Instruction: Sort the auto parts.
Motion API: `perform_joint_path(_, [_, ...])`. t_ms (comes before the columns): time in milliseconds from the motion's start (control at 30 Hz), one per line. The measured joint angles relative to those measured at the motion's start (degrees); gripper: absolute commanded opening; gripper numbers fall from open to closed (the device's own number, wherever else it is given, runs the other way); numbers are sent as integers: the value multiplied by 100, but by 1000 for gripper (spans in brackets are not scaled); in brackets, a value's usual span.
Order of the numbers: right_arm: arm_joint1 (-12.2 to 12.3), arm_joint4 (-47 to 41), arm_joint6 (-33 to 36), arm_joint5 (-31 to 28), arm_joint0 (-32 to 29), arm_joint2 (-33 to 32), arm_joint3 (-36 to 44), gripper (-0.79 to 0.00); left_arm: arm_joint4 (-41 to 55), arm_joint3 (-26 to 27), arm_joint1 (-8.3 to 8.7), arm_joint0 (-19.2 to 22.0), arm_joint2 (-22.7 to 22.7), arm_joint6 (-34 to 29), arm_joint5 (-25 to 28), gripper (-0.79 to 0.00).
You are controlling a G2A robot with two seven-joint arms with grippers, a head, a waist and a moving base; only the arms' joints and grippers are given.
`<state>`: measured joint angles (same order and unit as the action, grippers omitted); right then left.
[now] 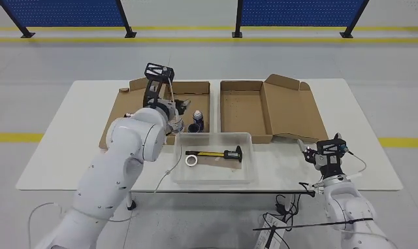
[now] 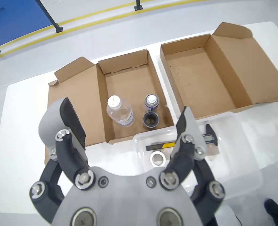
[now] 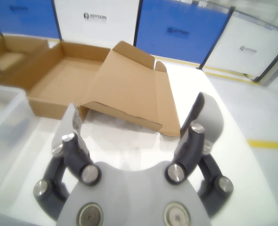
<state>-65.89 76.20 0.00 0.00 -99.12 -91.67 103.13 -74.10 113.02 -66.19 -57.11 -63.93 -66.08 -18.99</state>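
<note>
**Tray half cleared, both grippers free**

Top view: tray [image 1: 243,176] holds caliper [image 1: 219,153] and tape roll [image 1: 191,160].
L wrist view: left gripper [image 2: 125,107] wide open, nothing held, above left box [image 2: 127,59] w/ bottle [image 2: 120,114], can [image 2: 151,101], black sleeve [image 2: 150,119].
R wrist view: right gripper [image 3: 136,103] wide open, nothing held, near right box [image 3: 66,71].
Looks between picks. Next: drop into tray, straddle one item.

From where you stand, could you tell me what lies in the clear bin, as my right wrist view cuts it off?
Observer: A caliper and a tape roll lie in the clear bin.
Operator: Thanks. What is already in the left box?
Observer: A clear bottle, a spray can and a black sleeve stand in it.
Operator: And the left gripper?
Observer: It is open and empty, above the left box.
</note>
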Motion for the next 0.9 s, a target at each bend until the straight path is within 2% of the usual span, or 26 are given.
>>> perform_joint_path(300, [0, 0, 0, 0, 0, 0, 0, 0, -365, 809, 91, -897, -589, -429, 172, 0])
perform_joint_path(433, [0, 0, 0, 0, 0, 0, 0, 0, -621, 960, 121, -1196, -800, -709, 265, 0])
perform_joint_path(567, [0, 0, 0, 0, 0, 0, 0, 0, -785, 1145, 148, -1459, -1206, -861, 267, 0])
perform_joint_path(800, [0, 0, 0, 0, 0, 0, 0, 0, -975, 1257, 162, -1831, -1669, -908, 327, 0])
perform_joint_path(900, [0, 0, 0, 0, 0, 0, 0, 0, -941, 1229, 151, -1952, -1866, -847, 197, 0])
